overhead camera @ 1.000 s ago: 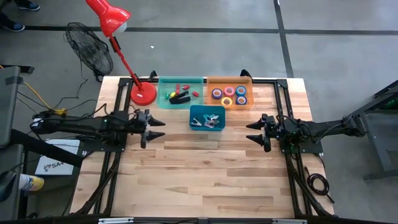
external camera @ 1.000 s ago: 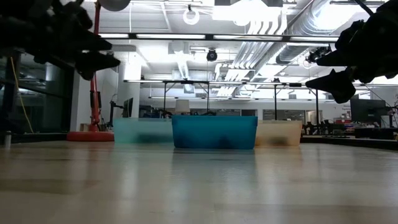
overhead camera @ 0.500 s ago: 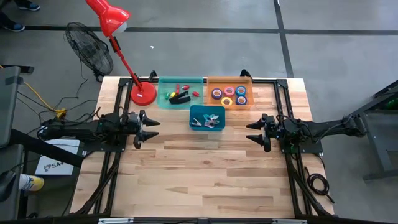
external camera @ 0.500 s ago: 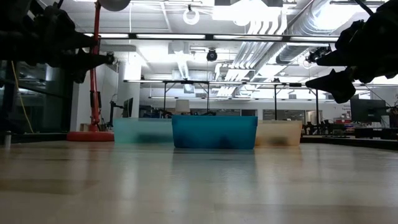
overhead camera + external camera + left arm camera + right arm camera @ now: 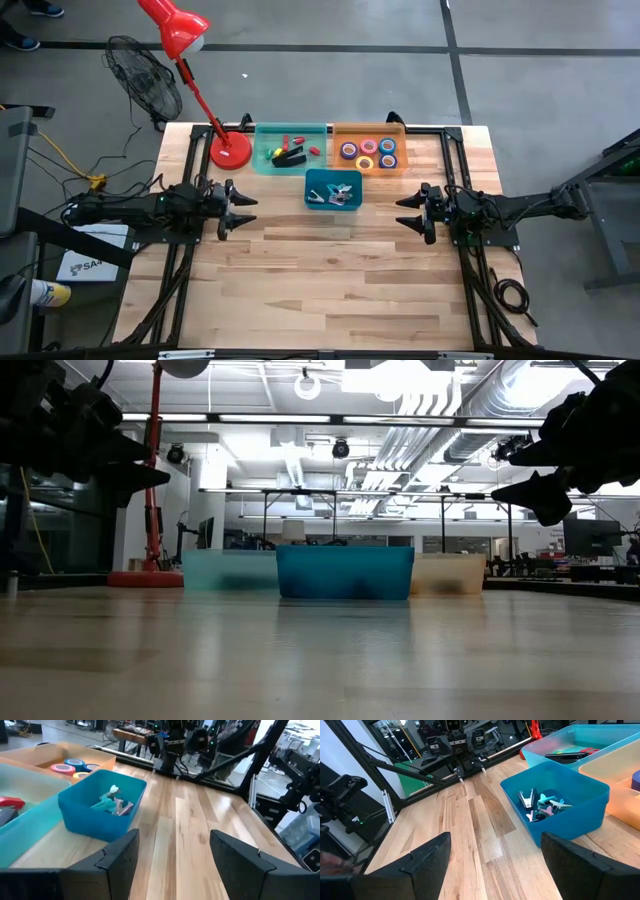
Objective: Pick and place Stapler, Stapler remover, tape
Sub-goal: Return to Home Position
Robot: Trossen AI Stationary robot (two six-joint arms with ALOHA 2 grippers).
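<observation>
High view: wooden table (image 5: 320,285), grey floor (image 5: 550,90)

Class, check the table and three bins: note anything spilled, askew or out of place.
Nothing stands out. The black stapler lies in the green bin, tape rolls in the orange bin, staple removers in the blue bin; left gripper and right gripper hang open, empty.
</observation>
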